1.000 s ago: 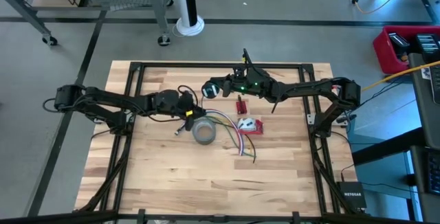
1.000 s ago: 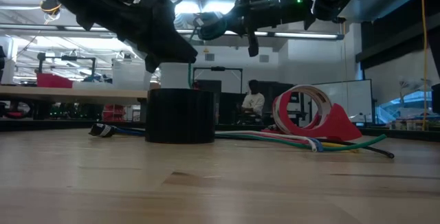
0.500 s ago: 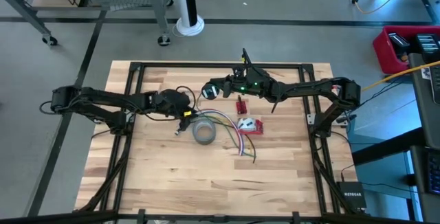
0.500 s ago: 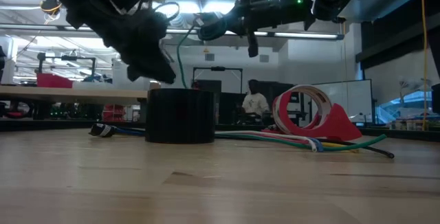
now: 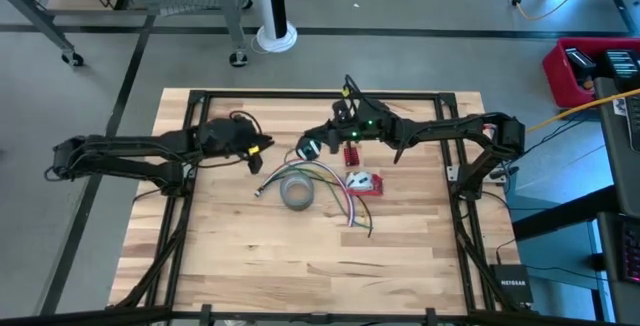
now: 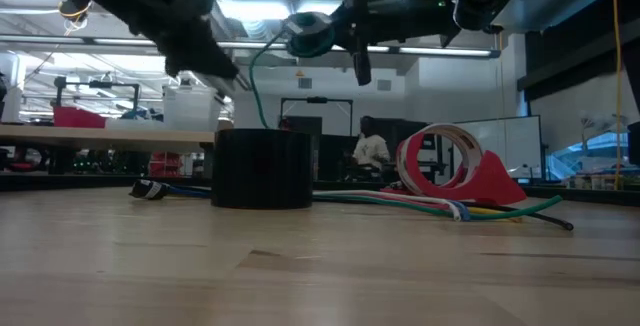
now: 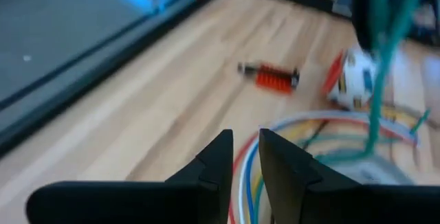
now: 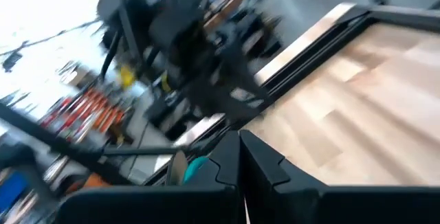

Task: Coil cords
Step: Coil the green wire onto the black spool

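The thin green cord point(image 6: 252, 71) hangs from my right gripper point(image 6: 308, 34), which is shut on it above the table's middle. From there the cord curves down behind the grey tape roll point(image 5: 296, 192). In the left wrist view the cord point(image 7: 385, 66) dangles off to one side. My left gripper point(image 5: 257, 156) hovers left of the roll. Its fingers point(image 7: 223, 159) stand a narrow gap apart with nothing between them. Other coloured cords point(image 5: 332, 181) lie flat on the table beside the roll. My right gripper holds the green cord by its upper part, a small teal-and-pale bunch at the fingertips point(image 6: 310, 32). The fingers lie about level and come from the table's right. The rest of the cord hangs below in a slack curve, and its lower part is hidden behind the tape roll.
A red tape dispenser with a white roll point(image 5: 363, 181) and a small red brush-like part point(image 5: 351, 153) lie right of the tape roll. A dark frame point(image 5: 200, 98) borders the wooden table. The near half of the table point(image 5: 300, 266) holds nothing.
My left gripper has drawn back from the tape roll toward the table's left edge and has risen. The green cord, which looped past it before, now runs from the roll up to my right gripper in a slack curve. My right gripper's tip has swung a little toward the near edge.
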